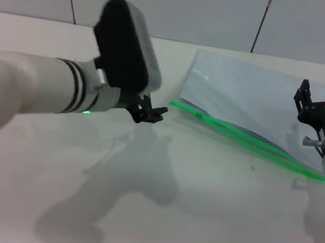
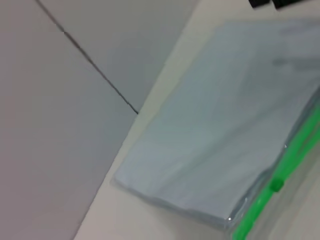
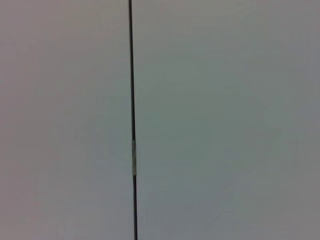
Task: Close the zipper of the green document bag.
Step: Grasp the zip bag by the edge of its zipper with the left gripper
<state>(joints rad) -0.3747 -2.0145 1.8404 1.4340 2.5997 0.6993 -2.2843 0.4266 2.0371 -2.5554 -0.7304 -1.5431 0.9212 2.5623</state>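
Note:
The green document bag (image 1: 244, 98) lies flat on the white table at the right, a pale blue-grey pouch, seen close in the left wrist view (image 2: 225, 125). Its zipper (image 1: 248, 140) runs along the near long edge as two bright green lines that stand apart toward the right. A small slider (image 2: 275, 186) sits on the strip (image 2: 287, 162). My left gripper (image 1: 151, 114) hovers just left of the zipper's left end, apart from the bag. My right gripper (image 1: 321, 92) stands open over the bag's right end, fingers pointing away, nothing between them.
The white table (image 1: 157, 215) reaches back to a grey panelled wall (image 1: 193, 8). The right wrist view shows only that wall and a dark seam (image 3: 133, 120). My left forearm (image 1: 31, 92) crosses the left side of the table.

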